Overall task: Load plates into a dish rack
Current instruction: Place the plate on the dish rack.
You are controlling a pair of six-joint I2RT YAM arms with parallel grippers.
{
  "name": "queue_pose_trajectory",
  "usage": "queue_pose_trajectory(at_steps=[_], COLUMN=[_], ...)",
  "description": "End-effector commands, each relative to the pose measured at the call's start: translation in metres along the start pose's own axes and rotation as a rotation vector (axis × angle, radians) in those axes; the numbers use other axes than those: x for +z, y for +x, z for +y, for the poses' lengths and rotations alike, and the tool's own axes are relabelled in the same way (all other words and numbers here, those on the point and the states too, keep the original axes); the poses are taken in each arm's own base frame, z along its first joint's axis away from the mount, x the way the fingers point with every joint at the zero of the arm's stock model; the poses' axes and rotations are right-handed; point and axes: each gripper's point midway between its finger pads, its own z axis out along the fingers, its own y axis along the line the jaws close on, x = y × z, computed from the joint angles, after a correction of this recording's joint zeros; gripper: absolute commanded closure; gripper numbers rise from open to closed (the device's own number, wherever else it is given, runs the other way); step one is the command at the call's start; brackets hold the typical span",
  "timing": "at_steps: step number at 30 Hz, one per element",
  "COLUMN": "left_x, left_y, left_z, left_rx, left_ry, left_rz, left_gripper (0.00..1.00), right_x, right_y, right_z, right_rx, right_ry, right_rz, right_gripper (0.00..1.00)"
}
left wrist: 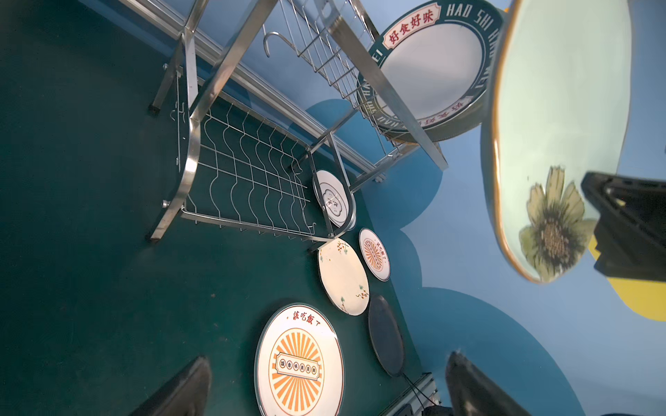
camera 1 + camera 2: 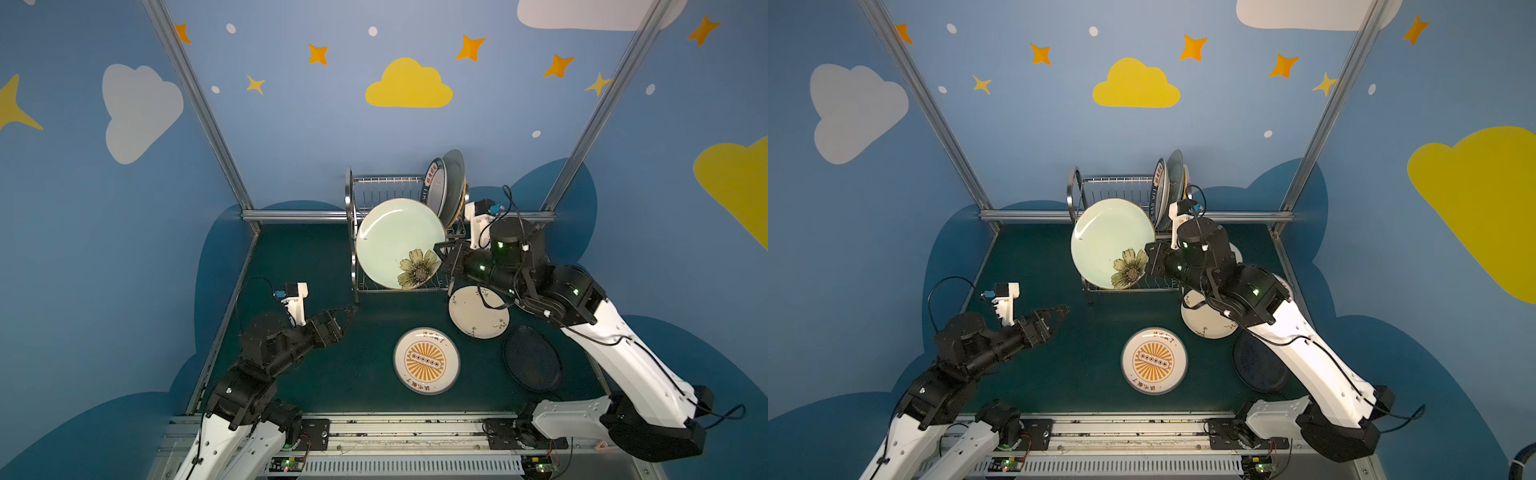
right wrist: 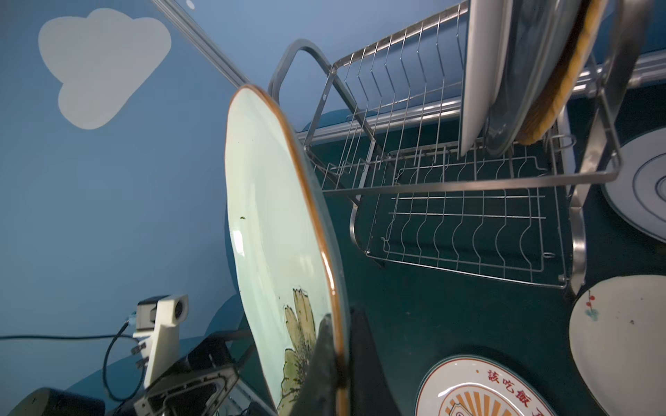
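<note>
The right gripper (image 2: 441, 251) was clamped on the rim of the pale green flower plate (image 2: 395, 237), pinching it at the painted flower and holding it on edge above the front of the dish rack (image 2: 352, 195). The right wrist view showed the plate tilted, not yet between any wires. Three plates stood at the right end of the upper tier: a plate with a lettered rim (image 2: 434, 183), a grey-green plate (image 2: 454, 178) and a woven orange plate (image 3: 562, 83). The slot wires (image 3: 396, 79) beside them were free.

The plate probably needed to be brought square to those wires, with its lower edge aimed at a gap clear of the lettered plate. It could then go straight down until the wires took its weight, and only then be let go. A one-point grip on the rim of a wide, glossy plate looked liable to swing or slip, so a slow descent seemed wise. A knock could also topple the standing plates.

The left gripper (image 2: 348, 311) hung with its jaws spread and empty, near the rack's front left leg. A sunburst plate (image 2: 427, 360), a cream sprigged plate (image 2: 478, 312) and a dark plate (image 2: 532, 358) waited flat on the green table (image 2: 311, 266).
</note>
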Motion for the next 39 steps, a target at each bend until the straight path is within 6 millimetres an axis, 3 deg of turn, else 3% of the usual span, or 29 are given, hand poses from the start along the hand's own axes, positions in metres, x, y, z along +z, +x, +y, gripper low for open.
queue_pose_trajectory(at_steps=[1, 11, 17, 39], left_x=[-0.007, -0.008, -0.008, 0.001], left_y=[0.001, 0.008, 0.01, 0.008], left_z=[-0.007, -0.006, -0.008, -0.007], left_rx=[0.056, 0.065, 0.077, 0.026], left_ry=[0.021, 0.026, 0.039, 0.081], left_rz=[0.011, 0.033, 0.046, 0.07], left_gripper=[0.0, 0.0, 0.0, 0.0], right_x=[-0.019, 0.004, 0.016, 0.052], right_y=[-0.069, -0.124, -0.146, -0.178], right_z=[0.017, 0.009, 0.004, -0.006], right_rx=[0.02, -0.078, -0.162, -0.403], right_ry=[0.011, 0.278, 0.423, 0.721], right_rz=[-0.247, -0.419, -0.505, -0.664], right_gripper=[1.0, 1.0, 1.0, 1.0])
